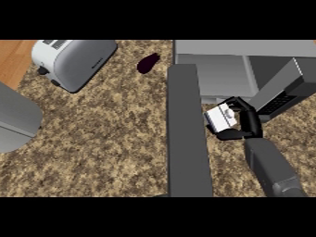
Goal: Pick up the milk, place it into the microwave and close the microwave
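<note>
1. Toaster (pixel 73 62) far left on the counter (pixel 105 139); dark eggplant (pixel 148 63) beside it.
2. Microwave (pixel 256 69) open, its door (pixel 186 134) swung toward the viewer.
3. Right hand (pixel 246 124), forearm angled up-left, curls around the milk (pixel 221 118) just before the opening.

milk (pixel 221 118): no legible print on the visible face
toaster (pixel 73 61): no readable label or brand
microwave (pixel 256 69): control panel dark, no characters legible
readable text overall: none

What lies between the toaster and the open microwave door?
In the head view, only a dark eggplant lies on the counter between the toaster and the microwave door.
</note>
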### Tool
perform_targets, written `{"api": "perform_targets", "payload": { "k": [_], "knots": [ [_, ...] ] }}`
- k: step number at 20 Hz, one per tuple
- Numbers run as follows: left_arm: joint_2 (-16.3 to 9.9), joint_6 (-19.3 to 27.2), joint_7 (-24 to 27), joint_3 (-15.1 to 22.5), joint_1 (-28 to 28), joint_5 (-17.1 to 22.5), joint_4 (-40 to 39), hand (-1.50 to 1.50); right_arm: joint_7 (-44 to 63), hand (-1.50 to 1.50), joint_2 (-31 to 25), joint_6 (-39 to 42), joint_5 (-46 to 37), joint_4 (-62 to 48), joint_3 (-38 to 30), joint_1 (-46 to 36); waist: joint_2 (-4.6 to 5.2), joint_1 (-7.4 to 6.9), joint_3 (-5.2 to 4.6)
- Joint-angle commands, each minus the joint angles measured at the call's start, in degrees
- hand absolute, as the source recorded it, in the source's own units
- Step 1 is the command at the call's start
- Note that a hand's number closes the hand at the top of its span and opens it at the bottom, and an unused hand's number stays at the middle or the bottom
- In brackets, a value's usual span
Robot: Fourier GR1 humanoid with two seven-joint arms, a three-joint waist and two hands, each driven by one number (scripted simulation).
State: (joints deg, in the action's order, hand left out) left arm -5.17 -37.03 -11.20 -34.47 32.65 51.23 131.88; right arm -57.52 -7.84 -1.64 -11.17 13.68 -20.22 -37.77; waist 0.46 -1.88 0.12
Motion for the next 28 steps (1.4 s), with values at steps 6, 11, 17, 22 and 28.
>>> {"api": "perform_targets", "payload": {
  "k": [6, 11, 17, 22, 28],
  "knots": [
    [2.0, -3.7, 0.8, 0.7, -2.7, -3.1, -3.8, -1.5, 8.3, 1.5, -4.8, -2.6, -0.1, -3.4, -1.1, -11.1, 0.5, -1.2, -0.01],
    [-0.9, -0.7, -1.3, 1.4, -6.0, -1.5, -2.4, -1.5, 9.3, 1.5, -6.4, -2.8, -1.2, -5.3, -0.6, -13.0, 1.16, -2.09, 0.1],
    [-1.6, -0.6, -0.7, 1.5, -9.1, -3.1, -4.3, -1.5, 12.4, 1.5, -8.3, -12.8, -4.1, -5.8, 1.0, -15.9, 2.14, -3.77, 0.12],
    [-3.2, -0.6, -1.7, 1.9, -10.0, -2.1, -4.9, -1.5, 14.3, 1.5, -10.8, -15.7, -4.0, -6.3, 0.3, -17.6, 3.06, -5.24, 0.25],
    [-5.3, 0.8, -2.6, 2.1, -12.8, -1.9, -5.8, -1.5, 16.0, 1.5, -11.9, -18.4, -4.5, -7.0, 0.3, -19.1, 3.91, -5.85, 0.37]
  ]
}}
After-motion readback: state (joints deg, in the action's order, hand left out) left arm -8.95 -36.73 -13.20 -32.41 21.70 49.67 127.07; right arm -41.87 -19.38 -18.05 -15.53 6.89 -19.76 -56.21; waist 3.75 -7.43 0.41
